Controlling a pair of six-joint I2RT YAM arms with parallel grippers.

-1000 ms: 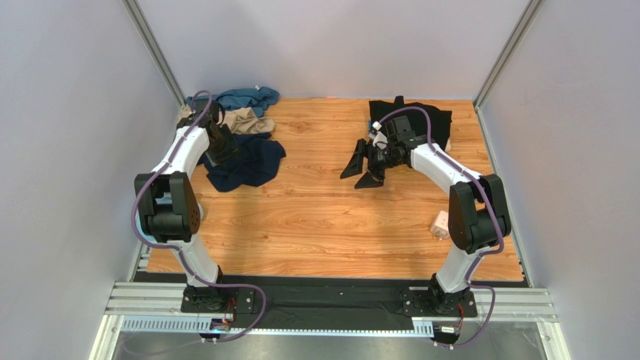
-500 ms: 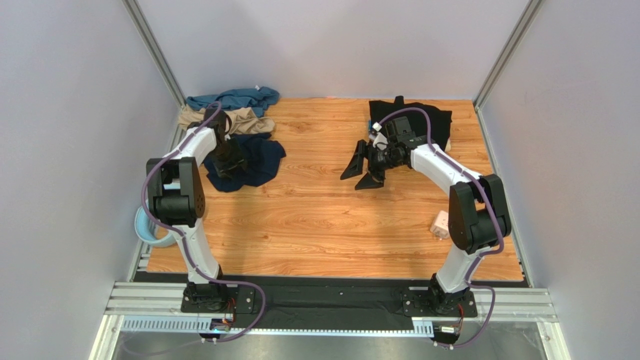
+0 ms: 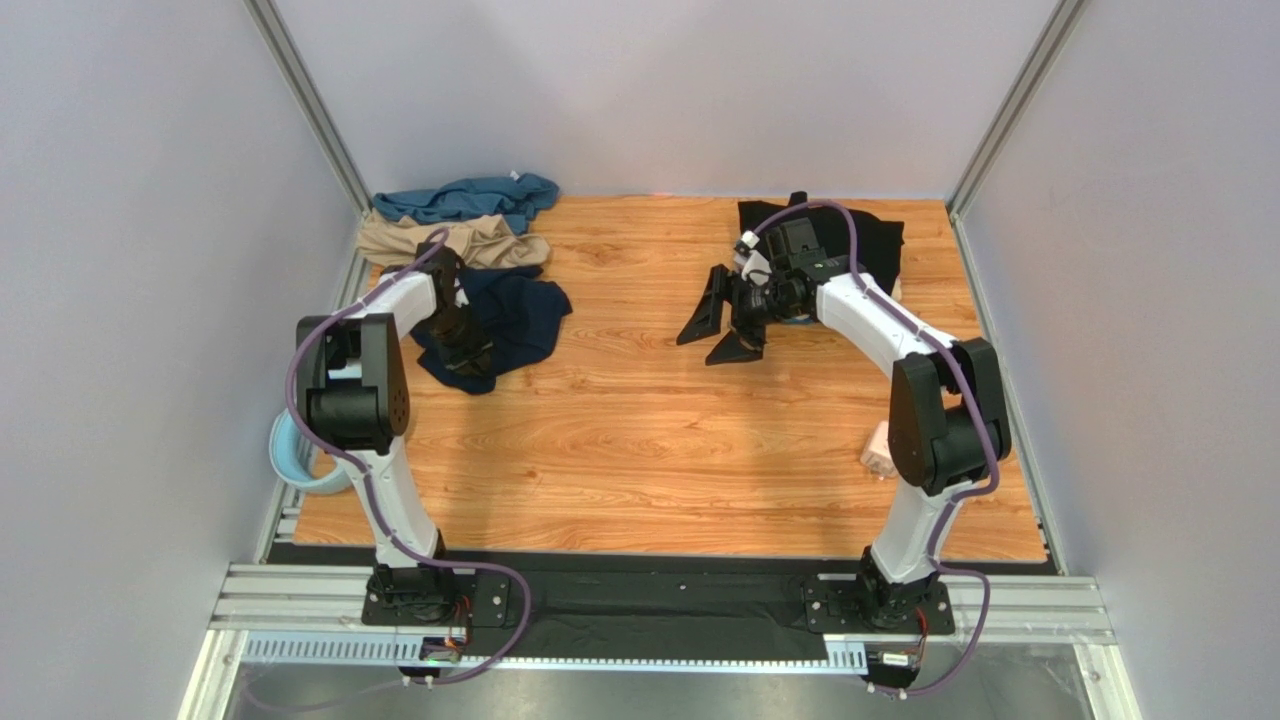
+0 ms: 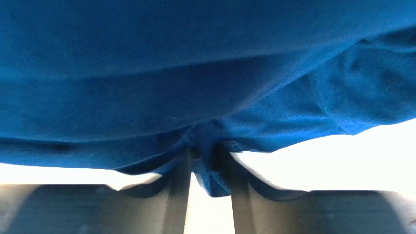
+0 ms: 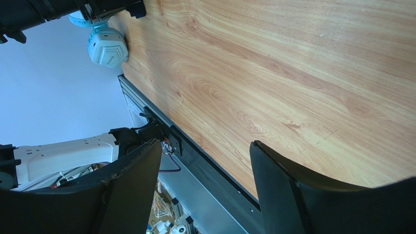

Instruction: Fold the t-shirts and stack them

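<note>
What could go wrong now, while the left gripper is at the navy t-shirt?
1. The left gripper has only a small fold of the navy t-shirt between its fingers; the cloth may slip out or lift bunched.
2. The tan t-shirt lies right next to the navy one, perhaps touching, so a pull might drag it along.

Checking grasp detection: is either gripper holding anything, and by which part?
Left gripper appears to pinch a fold at the edge of the dark navy blue cloth t-shirt. Right gripper is open, holding nothing.
</note>
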